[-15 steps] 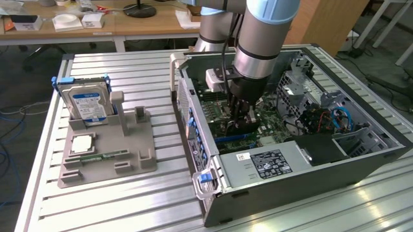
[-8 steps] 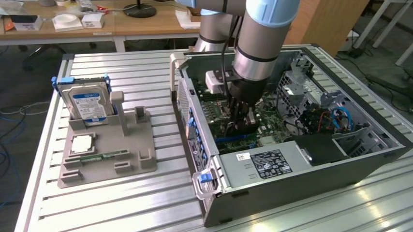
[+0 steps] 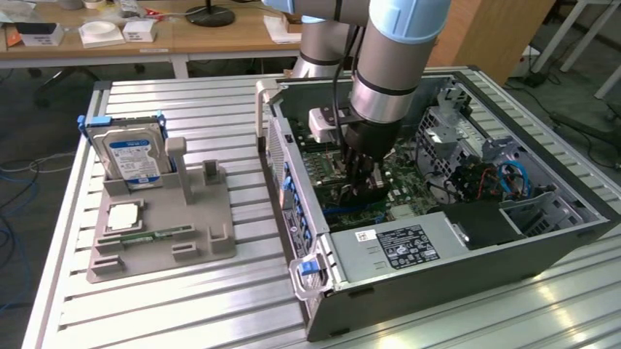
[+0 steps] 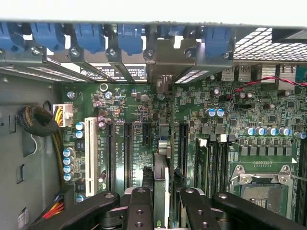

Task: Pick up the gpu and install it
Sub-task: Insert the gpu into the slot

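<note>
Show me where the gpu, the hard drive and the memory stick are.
gpu point(image 4: 160, 182): wrist view, on its thin edge.
hard drive point(image 3: 134, 155): exterior view, on its blue label.
memory stick point(image 3: 150, 237): exterior view, on its green middle.

Ribbed metal table point(image 3: 174, 313), matt grey plastic holder point(image 3: 194, 218), painted metal case point(image 3: 456, 287), glossy green motherboard point(image 4: 144, 105), matt black gripper point(image 4: 163, 194), dark gpu point(image 4: 160, 167) edge.

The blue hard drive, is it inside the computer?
No, the hard drive stands upright in the grey holder, outside the computer case.
</note>
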`<control>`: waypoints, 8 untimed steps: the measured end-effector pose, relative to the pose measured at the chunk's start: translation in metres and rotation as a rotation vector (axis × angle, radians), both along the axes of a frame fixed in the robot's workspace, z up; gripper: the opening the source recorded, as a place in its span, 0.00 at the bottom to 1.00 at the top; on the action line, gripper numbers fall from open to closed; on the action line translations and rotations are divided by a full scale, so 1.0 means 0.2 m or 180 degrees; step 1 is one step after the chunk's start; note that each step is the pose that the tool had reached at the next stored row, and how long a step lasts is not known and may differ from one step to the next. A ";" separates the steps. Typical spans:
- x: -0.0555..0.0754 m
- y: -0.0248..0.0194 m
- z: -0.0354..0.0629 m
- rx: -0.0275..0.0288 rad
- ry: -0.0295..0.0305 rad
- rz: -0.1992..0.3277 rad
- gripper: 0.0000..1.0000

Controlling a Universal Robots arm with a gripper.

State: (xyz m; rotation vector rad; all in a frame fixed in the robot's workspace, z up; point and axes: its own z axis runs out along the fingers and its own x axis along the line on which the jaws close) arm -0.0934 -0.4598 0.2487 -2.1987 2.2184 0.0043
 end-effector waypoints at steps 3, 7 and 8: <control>0.00 0.000 0.000 0.0000 0.0000 0.0000 0.26; 0.00 0.004 -0.003 0.0001 -0.0001 0.0000 0.26; 0.00 0.005 -0.004 0.0001 -0.0001 0.0001 0.26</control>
